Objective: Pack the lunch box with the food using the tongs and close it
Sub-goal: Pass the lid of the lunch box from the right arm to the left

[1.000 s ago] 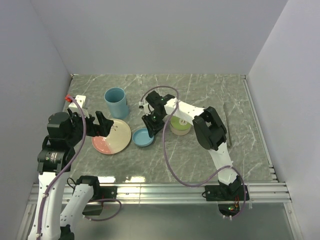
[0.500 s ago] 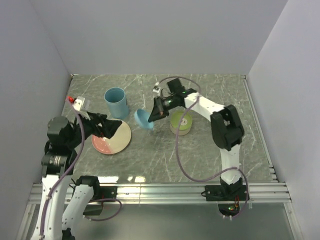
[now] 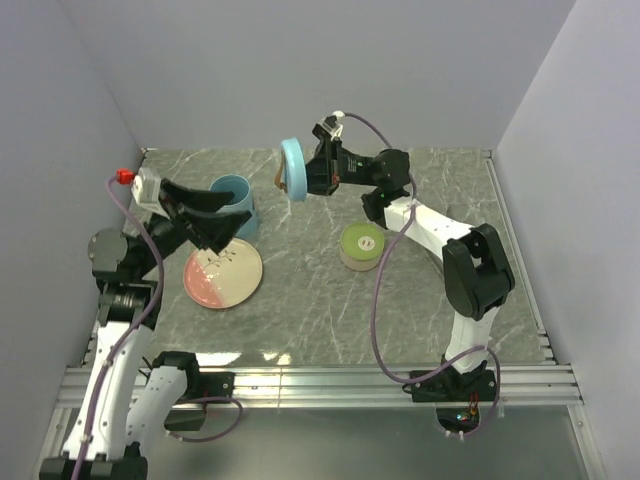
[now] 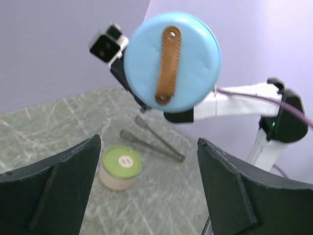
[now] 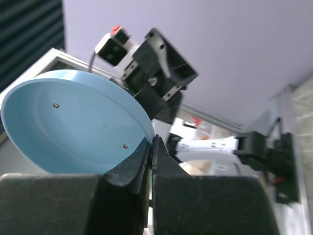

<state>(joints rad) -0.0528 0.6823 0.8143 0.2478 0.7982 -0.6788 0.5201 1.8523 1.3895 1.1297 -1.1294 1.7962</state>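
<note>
My right gripper [image 3: 306, 176] is raised over the back of the table, shut on the rim of the round blue lunch box lid [image 3: 293, 168]. The lid stands on edge; its brown strap faces the left wrist camera [image 4: 167, 65], and its hollow underside [image 5: 73, 127] fills the right wrist view. The blue lunch box [image 3: 230, 196] stands at the back left, partly behind my open left gripper [image 3: 214, 224], which holds nothing. The silver tongs [image 4: 151, 142] lie on the table beyond the left fingers. The pink-and-cream plate [image 3: 222, 277] lies below the box; the marks on it are a printed sprig, not food.
A round container with a green lid [image 3: 361, 244] stands mid-table, under the right forearm; in the left wrist view the container [image 4: 121, 165] sits near the tongs. Grey walls close in the back and sides. A metal rail [image 3: 330, 378] runs along the near edge.
The right gripper closed on the blue lid, lifted it off the table by the plate and swung it up and back, onto its edge. The left gripper rose from the plate.
</note>
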